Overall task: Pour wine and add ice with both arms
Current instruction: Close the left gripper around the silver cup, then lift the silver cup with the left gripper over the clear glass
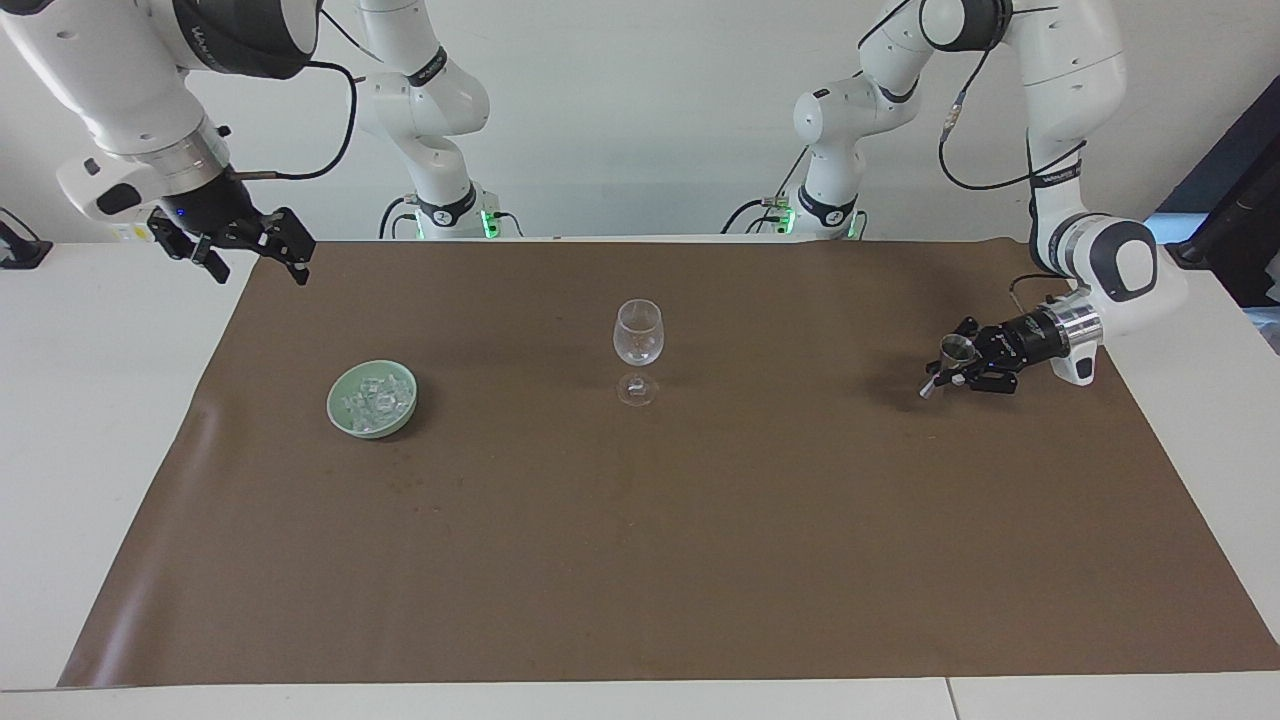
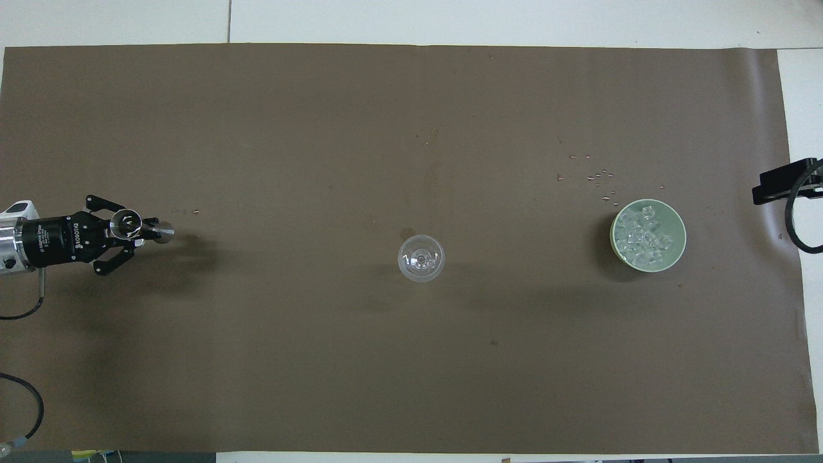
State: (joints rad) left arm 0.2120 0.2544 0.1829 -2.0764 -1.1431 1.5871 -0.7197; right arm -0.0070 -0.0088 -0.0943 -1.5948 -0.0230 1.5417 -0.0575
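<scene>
White wall (image 1: 640,120) at the back, white table (image 1: 100,420) under a brown paper sheet (image 1: 640,560), seen facing the robots. Left jaws clamped shut on a small metal jigger (image 1: 950,362), low over the sheet at the left arm's end, tilted; probably gripped at the waist for carrying and tipping as the wine measure. Wine glass (image 1: 638,335) upright mid-sheet, well apart from those jaws, seemingly empty, set within likely reach of both arms. Right jaws spread open, holding nothing, up over the sheet's corner at the right arm's end, waiting. Green bowl (image 1: 372,432) with the ice (image 1: 375,398) heaped inside, on the sheet, near the right jaws, likely kept for that arm's turn.

From overhead: plain brown sheet again, small specks (image 2: 595,177) scattered just beside the bowl. Jigger's mouth turned upward between the left jaws. Glass roughly midway between left jaws and bowl. Ice all inside the bowl, none in the glass.
</scene>
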